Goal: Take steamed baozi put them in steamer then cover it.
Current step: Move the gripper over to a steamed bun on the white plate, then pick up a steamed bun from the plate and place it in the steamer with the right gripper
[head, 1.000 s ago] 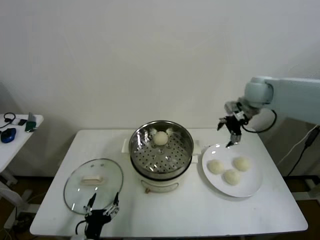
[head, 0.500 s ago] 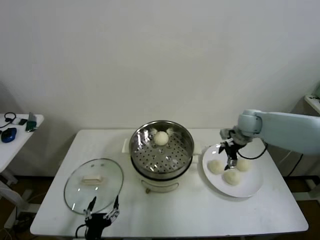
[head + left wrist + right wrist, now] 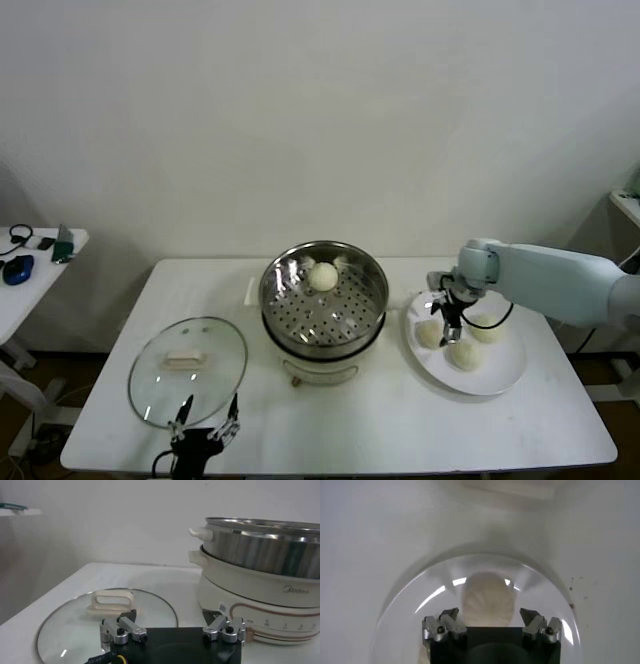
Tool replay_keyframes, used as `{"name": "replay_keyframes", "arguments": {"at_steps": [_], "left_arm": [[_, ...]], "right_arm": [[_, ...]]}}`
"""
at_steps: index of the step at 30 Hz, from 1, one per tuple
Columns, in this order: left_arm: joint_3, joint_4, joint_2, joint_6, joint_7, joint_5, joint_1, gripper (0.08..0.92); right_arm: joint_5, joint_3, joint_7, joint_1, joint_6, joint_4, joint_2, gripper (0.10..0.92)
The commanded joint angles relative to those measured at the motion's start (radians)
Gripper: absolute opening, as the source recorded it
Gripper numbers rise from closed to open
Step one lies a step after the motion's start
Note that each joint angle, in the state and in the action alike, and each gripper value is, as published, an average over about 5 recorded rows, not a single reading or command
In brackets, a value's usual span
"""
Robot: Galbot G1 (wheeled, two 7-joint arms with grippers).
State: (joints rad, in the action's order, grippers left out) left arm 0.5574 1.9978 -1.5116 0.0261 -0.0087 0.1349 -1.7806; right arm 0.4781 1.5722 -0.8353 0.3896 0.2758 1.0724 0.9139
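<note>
Over the plate (image 3: 500, 378), right gripper (image 3: 490, 625) hangs wide open and empty, straddling a baozi (image 3: 487, 600); one sits in the steamer (image 3: 323, 296). Next: lower, close. Left gripper (image 3: 171, 630) open, idle beside the cover (image 3: 107, 622).

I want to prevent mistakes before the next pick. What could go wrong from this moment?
1. The right end effector, open, hovers over one steamed baozi on the white plate. The other buns lie close, so a finger might push a neighbour aside.
2. The buns look soft; closing hard could dent one.
3. One bun already sits at the far side of the steamer; a careless drop may hit it.
</note>
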Motion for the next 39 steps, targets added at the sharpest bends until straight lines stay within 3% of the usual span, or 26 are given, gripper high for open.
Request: {"name": "replay_keyframes", "arguments": {"at_steps": [1,12,21,30,39], "left_arm": [[-0.001,-0.002,0.001,0.000,0.000,0.001,0.001,0.823],[-0.001,0.004,0.000,-0.001,-0.013,0.003,-0.002,0.823],[-0.005,0.015,-0.005,0.005,-0.020,0.003,-0.004,0.823],[-0.016,0.025,-0.003,0.016,-0.020,0.003,0.003,0.823],[-0.019,0.043,0.004,0.019,-0.019,0.009,0.006,0.823]], "right_arm": [[-0.021,-0.047,0.009,-0.045,0.007,-0.036,0.015,0.794],[-0.005,-0.035,-0.031,0.040,-0.004,0.012,-0.013,0.711],[0.167,0.169,-0.160,0.479,-0.067,0.088,-0.001,0.704],[0.406,0.152,-0.196,0.782,-0.031,0.232,0.173,0.704],[0.480,0.067,-0.068,0.655,0.064,0.329,0.404,0.704]]}}
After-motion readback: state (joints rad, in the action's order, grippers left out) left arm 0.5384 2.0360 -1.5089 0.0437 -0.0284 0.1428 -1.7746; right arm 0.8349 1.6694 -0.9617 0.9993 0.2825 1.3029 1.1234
